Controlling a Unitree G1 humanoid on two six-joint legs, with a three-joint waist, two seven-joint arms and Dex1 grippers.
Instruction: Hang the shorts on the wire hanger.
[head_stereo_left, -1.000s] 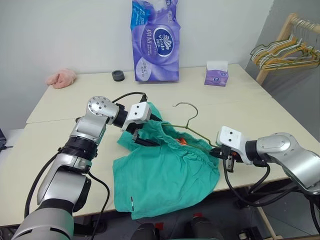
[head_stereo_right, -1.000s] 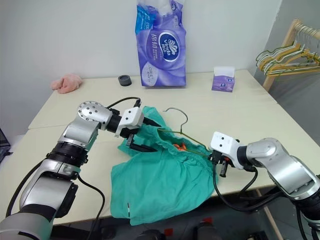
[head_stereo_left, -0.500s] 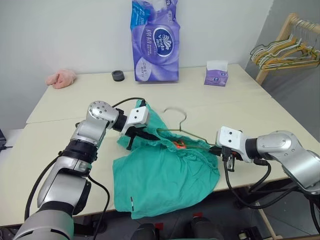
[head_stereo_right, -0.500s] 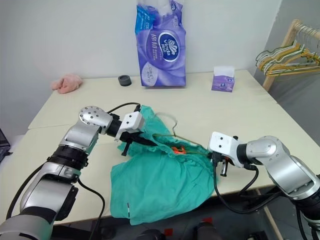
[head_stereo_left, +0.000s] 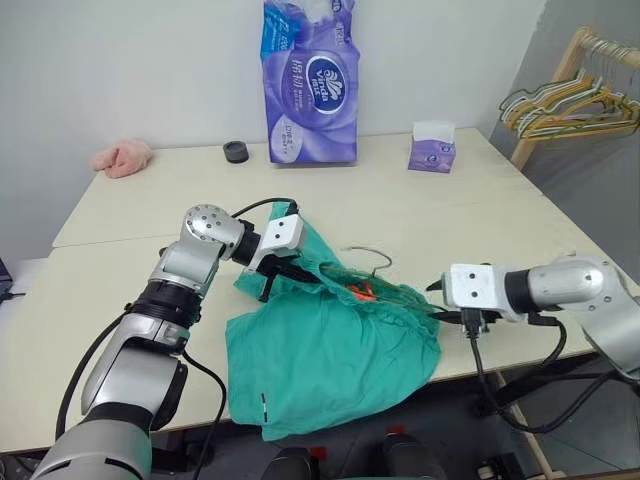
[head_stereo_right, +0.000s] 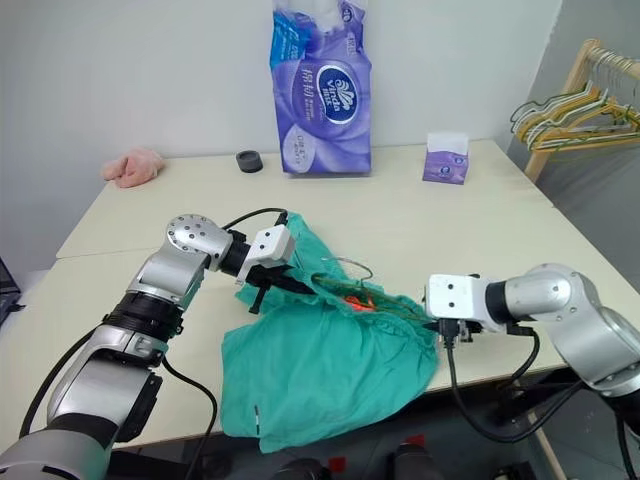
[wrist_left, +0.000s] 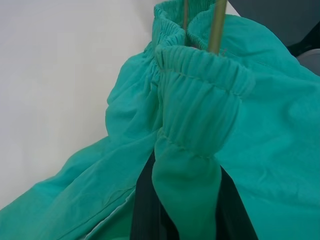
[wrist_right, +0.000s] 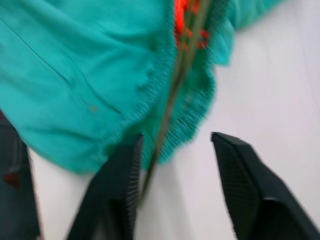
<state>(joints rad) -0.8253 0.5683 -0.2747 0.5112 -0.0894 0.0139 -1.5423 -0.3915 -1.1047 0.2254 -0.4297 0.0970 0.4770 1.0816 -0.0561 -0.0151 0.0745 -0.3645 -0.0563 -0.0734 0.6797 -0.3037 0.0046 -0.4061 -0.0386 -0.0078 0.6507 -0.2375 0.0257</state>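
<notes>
While the left gripper (wrist_left: 186, 220) is pinched tight on a fold of the shorts (head_stereo_left: 330, 350) just below the gathered waistband (wrist_left: 200, 75), the right gripper (wrist_right: 172, 165) stands with its fingers spread and nothing clamped between them. Right past the left fingertips the elastic bunches up, and two thin runs of the wire hanger (head_stereo_left: 372, 262) pass down into the waist opening just beyond it. Between the right gripper's open fingers lies the hanger's far arm, with the frilled edge of the waistband beside it; whether the wire touches either finger I cannot tell. Outward from both grippers, the shorts lie on the table (head_stereo_left: 120, 290) between them, legs draped toward the near edge, and the hanger's hook pokes out of the fabric on the far side of the waistband, between the two grippers.

Judging by this, the hanger is being worked into the waist. To do that well, the left grip should hold the band steady and slightly raised, while the right re-takes the wire alone, not cloth, and slides it evenly so the band seats over both shoulders.
</notes>
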